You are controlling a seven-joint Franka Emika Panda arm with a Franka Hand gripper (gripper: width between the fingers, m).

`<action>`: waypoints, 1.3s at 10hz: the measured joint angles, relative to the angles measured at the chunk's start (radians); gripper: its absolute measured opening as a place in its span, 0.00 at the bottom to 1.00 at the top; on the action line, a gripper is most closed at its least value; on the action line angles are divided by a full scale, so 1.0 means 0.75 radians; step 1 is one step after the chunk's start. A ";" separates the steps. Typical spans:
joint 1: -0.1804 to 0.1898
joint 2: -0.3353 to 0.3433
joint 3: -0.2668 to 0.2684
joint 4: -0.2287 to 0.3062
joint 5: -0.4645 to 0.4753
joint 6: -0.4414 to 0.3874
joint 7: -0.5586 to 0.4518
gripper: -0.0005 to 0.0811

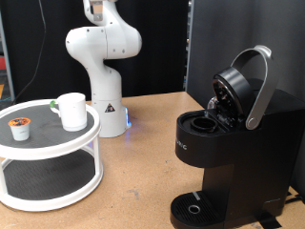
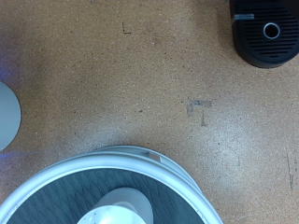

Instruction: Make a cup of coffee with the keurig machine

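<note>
1. Keurig machine [image 1: 229, 143], nearest the exterior camera, stands at 4 o'clock on the worktop [image 1: 143, 162], lid raised, pod chamber exposed; faint lettering on its front is unreadable.
2. Two-tier white stand [image 1: 48, 157] at 9 o'clock carries the cup [image 1: 71, 111] and an orange-topped pod [image 1: 19, 127].
3. Gripper: at the top edge of the exterior view and out of the wrist view, so its opening cannot be told; the wrist camera looks straight down on the worktop, the stand's rim and the cup at the bottom of its view.

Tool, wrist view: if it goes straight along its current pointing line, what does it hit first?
Probably the bare cork tabletop, which fills the view's centre. The white tiered stand's rim, the cup and the keurig machine lie off-centre. The tool itself isn't visible in the wrist view, so the exact line is uncertain.
</note>
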 joint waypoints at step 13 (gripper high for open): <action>-0.065 0.065 -0.312 -0.020 -0.286 0.106 -0.323 1.00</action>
